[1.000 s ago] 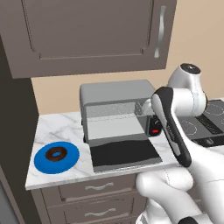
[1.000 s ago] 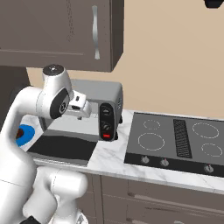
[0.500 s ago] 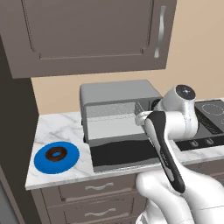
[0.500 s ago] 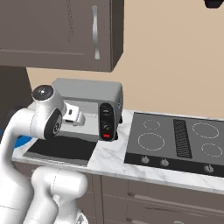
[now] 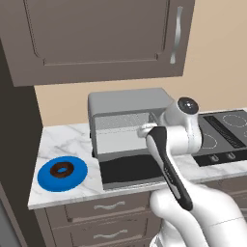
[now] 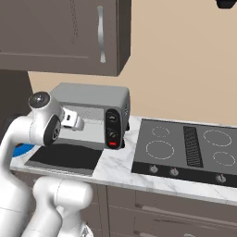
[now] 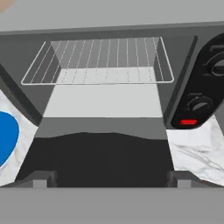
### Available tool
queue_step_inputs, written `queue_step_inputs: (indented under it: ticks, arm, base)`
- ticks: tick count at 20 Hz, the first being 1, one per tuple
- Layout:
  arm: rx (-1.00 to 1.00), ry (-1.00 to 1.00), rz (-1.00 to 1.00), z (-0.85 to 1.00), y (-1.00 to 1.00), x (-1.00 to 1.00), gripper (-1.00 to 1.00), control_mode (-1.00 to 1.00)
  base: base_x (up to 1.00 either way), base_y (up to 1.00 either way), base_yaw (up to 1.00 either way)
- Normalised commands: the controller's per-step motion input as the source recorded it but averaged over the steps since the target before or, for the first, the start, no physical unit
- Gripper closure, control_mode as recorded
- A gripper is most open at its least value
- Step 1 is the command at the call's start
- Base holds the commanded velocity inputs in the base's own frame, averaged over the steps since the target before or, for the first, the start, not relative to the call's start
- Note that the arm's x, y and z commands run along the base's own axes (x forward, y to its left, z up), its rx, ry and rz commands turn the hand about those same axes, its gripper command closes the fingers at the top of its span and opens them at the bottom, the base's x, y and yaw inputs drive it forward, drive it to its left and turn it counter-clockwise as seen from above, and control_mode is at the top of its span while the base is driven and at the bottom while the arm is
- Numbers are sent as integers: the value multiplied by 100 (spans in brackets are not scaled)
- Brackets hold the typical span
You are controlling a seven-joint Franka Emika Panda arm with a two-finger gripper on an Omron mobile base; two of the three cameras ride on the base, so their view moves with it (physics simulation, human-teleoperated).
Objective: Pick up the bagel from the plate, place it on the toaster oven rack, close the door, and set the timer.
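Note:
The bagel (image 5: 61, 170) lies in the middle of the blue plate (image 5: 48, 179) on the counter, left of the toaster oven (image 5: 126, 102). The door (image 5: 131, 169) is folded down flat in front of the oven. Inside the pale cavity the wire rack (image 7: 98, 61) is bare. My gripper (image 7: 111, 181) hovers over the lowered door, facing the cavity; it is open, its fingertips (image 7: 41, 179) far apart with nothing between them. From the left base view, the arm partly hides the gripper (image 5: 143, 130). A slice of the plate (image 7: 6, 135) shows at the left of the hand view.
The oven's dark control panel (image 6: 112, 130) with knobs and a red button sits on its right side. A black cooktop (image 6: 185, 148) lies in the counter to the right. Brown upper cabinets (image 5: 101, 38) hang above, and a dark tall unit stands left of the plate.
The arm has swung left and dropped a little, bringing the hand from the oven's right side to the front of its open cavity. The gripper stays open.

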Motion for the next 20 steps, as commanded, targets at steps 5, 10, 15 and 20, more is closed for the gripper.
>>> queue_step_inputs:
  ticks: [5,10,15,20]
  arm:
    - [0,0,0,0,9,41,-100,-100]
    - [0,-1,0,-2,2,47,-100,-100]
    - [0,-14,0,-18,4,37,-100,-100]
    - [0,-14,0,-30,8,34,-100,-100]
  base:
    - [0,0,0]
    - [0,0,0]
    - [0,0,0]
    - [0,0,0]
